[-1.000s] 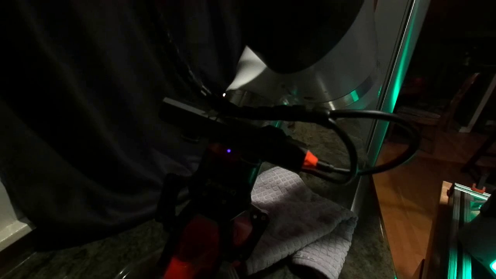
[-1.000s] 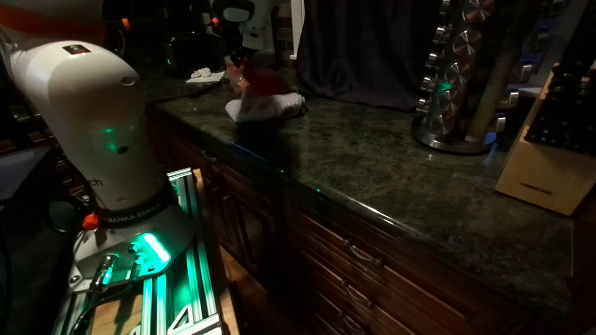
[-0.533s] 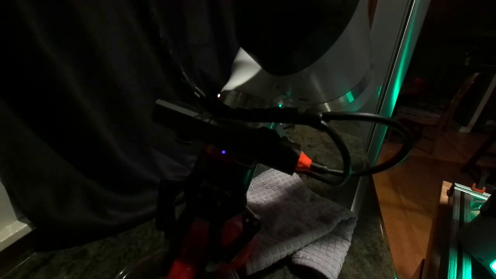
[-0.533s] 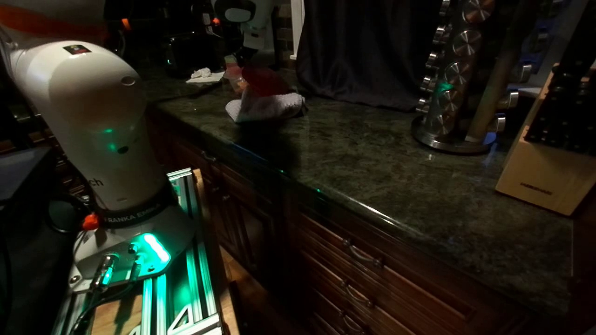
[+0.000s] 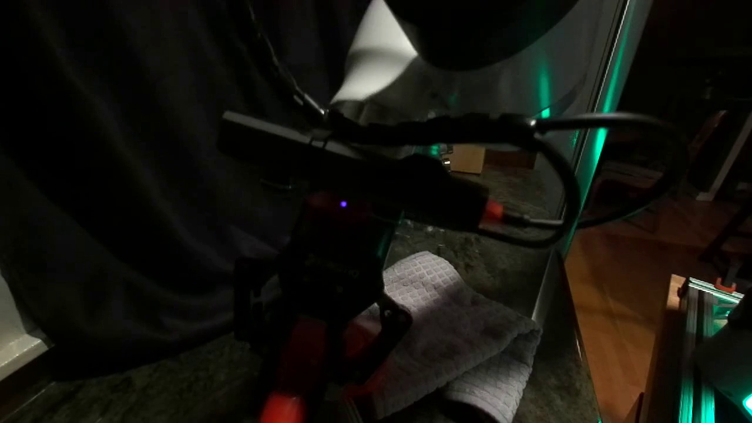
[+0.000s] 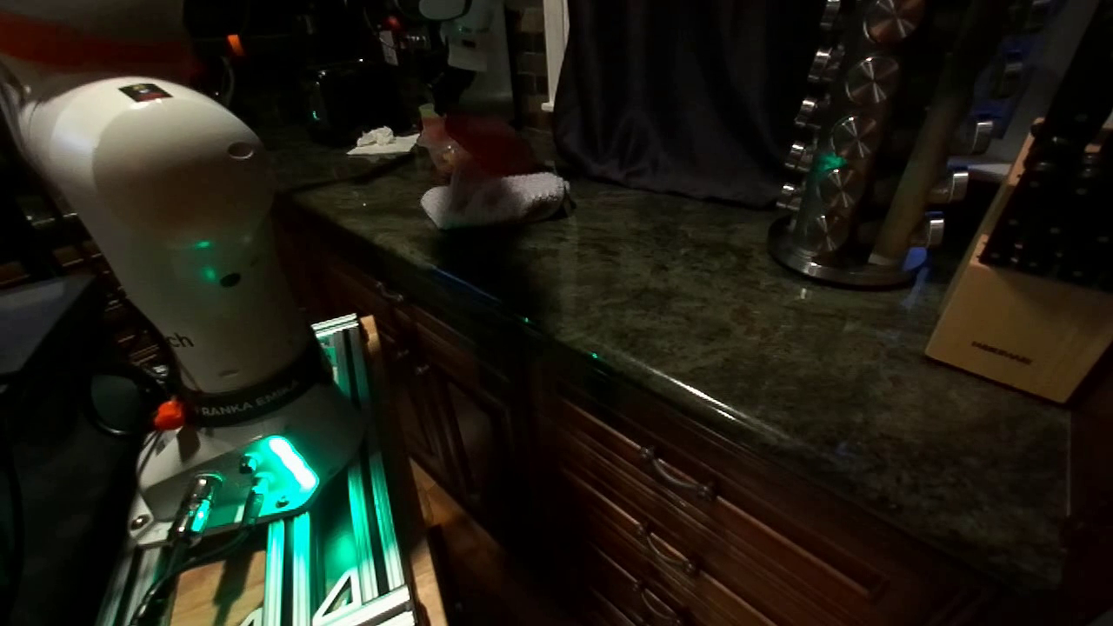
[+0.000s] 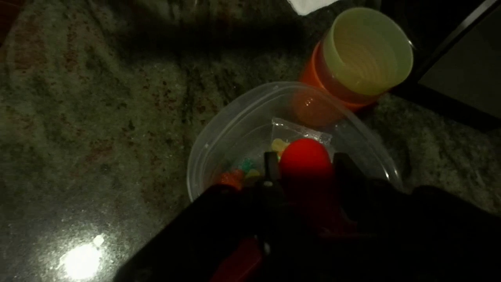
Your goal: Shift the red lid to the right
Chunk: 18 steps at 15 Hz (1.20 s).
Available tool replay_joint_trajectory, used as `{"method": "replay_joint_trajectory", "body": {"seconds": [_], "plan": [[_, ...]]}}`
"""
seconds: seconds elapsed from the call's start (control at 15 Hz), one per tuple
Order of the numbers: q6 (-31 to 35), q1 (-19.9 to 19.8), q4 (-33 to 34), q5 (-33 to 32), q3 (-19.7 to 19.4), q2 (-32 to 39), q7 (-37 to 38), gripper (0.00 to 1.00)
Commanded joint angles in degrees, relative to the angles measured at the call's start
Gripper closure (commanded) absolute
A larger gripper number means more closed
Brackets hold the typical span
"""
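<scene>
The red lid (image 7: 306,156) sits between the two finger pads of my gripper (image 7: 305,159) in the wrist view, and the fingers stand close on both sides of it. Its rounded end is brightly lit, and the rest fades into shadow. In an exterior view the lid (image 6: 491,143) is tilted above the folded cloth (image 6: 504,202), below the dark gripper. In an exterior view red parts of the lid (image 5: 302,346) show around the gripper (image 5: 304,382). Much of the lid is hidden behind the fingers, and exact contact is hard to see in the dark.
A clear plastic container (image 7: 213,137) with coloured pieces lies under the gripper. An orange cup with a yellow-green cup (image 7: 368,51) stands beside it. A dark curtain (image 5: 147,176) hangs close behind. A spice rack (image 6: 843,156) and knife block (image 6: 1009,322) stand farther along the counter.
The gripper and wrist have risen a little. The red lid has shifted slightly up and left with it in an exterior view. The cloth has not moved.
</scene>
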Motion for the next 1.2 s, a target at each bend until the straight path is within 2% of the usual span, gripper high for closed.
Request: {"method": "replay_joint_trajectory", "body": {"seconds": [0.0,0.2,0.4,0.6,0.8,1.13], "plan": [[-5.31,0.45,-2.03,-8.56,-0.83,-6.85,7.44,0.87],[-11.84,-0.40,-2.47,-19.64,-0.83,-11.12,13.87,0.87],[-18.91,-1.60,-2.87,-25.86,-0.75,-14.70,15.20,0.87],[-25.97,-3.02,-3.51,-30.81,-1.40,-18.22,9.28,0.87],[-31.86,-4.54,-4.55,-34.50,-2.69,-21.33,-0.26,0.87],[-31.43,-7.88,-11.02,-39.98,-5.87,-28.33,-19.00,0.87]]}}
